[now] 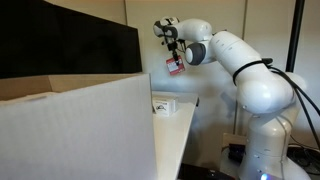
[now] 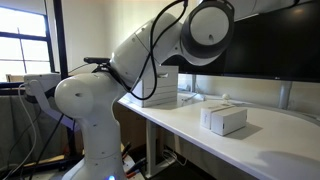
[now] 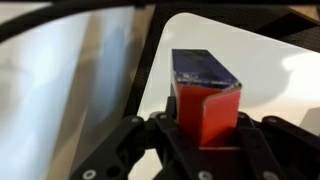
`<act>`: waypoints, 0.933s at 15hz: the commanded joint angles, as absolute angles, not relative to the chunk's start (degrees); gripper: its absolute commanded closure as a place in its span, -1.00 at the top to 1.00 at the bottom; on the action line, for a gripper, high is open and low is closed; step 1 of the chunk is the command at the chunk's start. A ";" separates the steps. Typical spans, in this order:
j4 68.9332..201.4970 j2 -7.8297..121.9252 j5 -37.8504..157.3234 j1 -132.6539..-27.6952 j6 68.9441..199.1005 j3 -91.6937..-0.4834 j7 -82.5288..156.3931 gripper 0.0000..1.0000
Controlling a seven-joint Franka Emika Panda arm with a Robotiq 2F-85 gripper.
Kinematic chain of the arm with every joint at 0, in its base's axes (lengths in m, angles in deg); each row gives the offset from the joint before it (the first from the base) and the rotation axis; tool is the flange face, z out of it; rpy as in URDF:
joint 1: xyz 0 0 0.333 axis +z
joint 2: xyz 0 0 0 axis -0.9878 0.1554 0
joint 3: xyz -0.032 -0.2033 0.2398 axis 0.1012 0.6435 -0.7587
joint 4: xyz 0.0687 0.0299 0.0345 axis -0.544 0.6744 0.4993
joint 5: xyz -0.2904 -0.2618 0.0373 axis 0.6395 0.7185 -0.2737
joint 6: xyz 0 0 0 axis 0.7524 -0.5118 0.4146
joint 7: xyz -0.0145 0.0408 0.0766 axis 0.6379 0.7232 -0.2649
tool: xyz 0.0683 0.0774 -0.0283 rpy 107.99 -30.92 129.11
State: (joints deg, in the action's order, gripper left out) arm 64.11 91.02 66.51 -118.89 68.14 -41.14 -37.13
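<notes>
My gripper (image 3: 205, 130) is shut on a small red box with a dark blue top (image 3: 205, 95). In an exterior view the gripper (image 1: 174, 60) holds the red box (image 1: 176, 68) high in the air above the white table (image 1: 185, 125). A small white box (image 1: 163, 103) lies on the table below it and also shows in an exterior view (image 2: 224, 119). In that view the gripper itself is in plain sight.
A large cardboard box (image 1: 75, 130) fills the foreground and blocks much of the table. A dark monitor (image 1: 60, 45) stands behind it and shows in an exterior view (image 2: 265, 50). The table edge (image 2: 170, 125) runs near the robot base (image 2: 90, 110).
</notes>
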 commanded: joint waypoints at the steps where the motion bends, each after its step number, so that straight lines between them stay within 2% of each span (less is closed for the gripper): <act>1: 65.00 91.85 67.43 -118.32 67.04 -40.68 -39.83 -0.72; 14: 64.37 98.19 68.85 -114.58 70.39 -40.25 -45.20 -0.72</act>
